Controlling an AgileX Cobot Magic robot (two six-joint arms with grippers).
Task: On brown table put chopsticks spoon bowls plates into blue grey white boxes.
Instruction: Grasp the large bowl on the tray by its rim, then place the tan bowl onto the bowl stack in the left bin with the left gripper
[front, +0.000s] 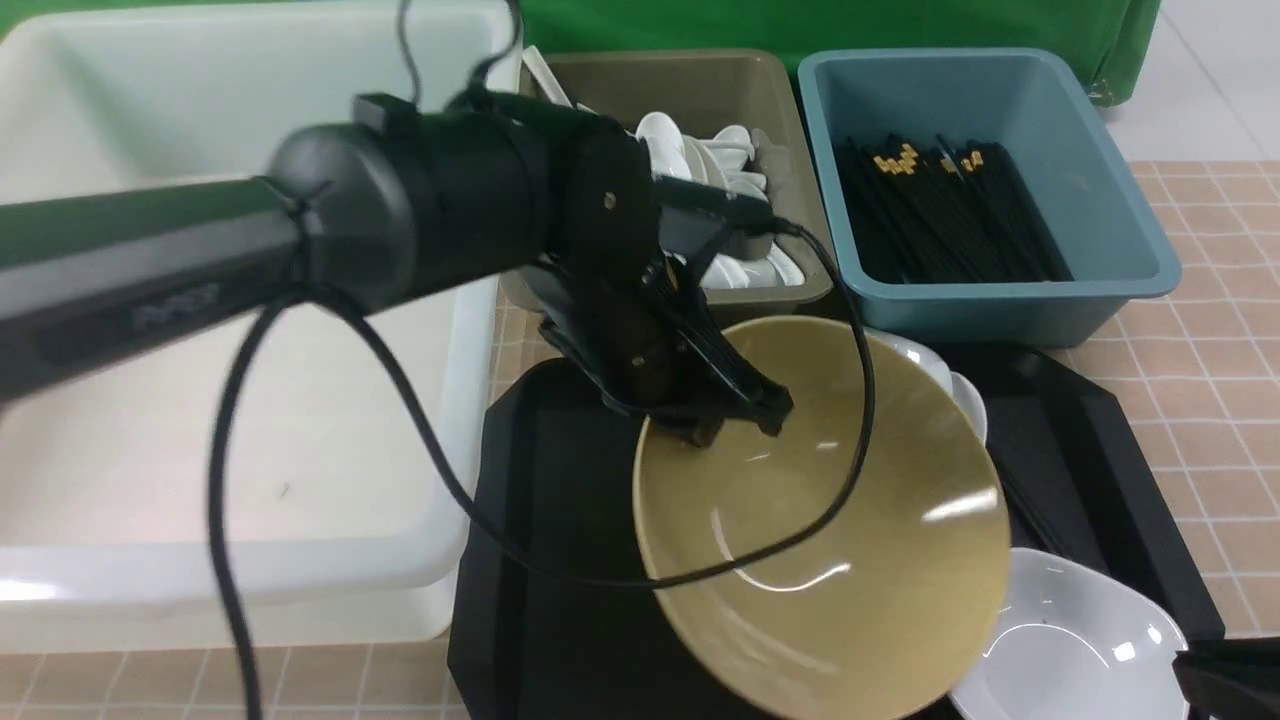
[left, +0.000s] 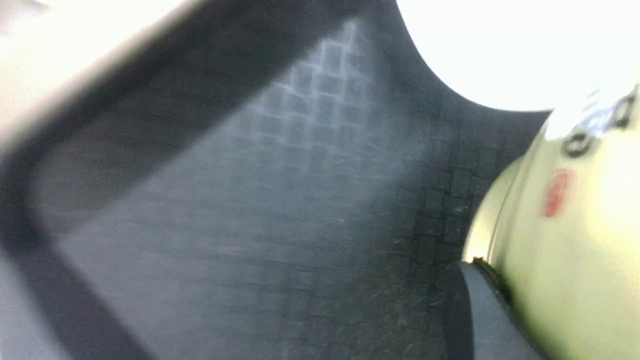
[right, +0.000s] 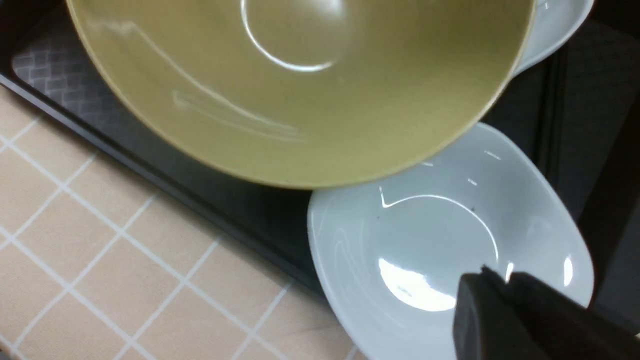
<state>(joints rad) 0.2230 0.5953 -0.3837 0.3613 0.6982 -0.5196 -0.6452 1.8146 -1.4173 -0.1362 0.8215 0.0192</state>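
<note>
My left gripper (front: 738, 418) is shut on the far rim of the mustard-yellow bowl (front: 830, 530) and holds it tilted above the black tray (front: 545, 560). In the left wrist view one finger (left: 477, 305) presses on the bowl's outer wall (left: 575, 240). One white plate (front: 1075, 640) lies on the tray's front right corner, and another (front: 940, 368) peeks out behind the bowl. My right gripper (right: 492, 280) is shut and empty, hovering over the front plate (right: 430, 235). White spoons (front: 735, 160) lie in the grey-brown bin (front: 700, 85). Black chopsticks (front: 940, 215) lie in the teal bin (front: 1120, 210).
The big white tub (front: 200, 380) stands left of the tray and looks empty. The tiled brown table (front: 1220, 400) shows to the right and in front. The left arm's cable (front: 860, 400) hangs across the bowl. Green cloth hangs at the back.
</note>
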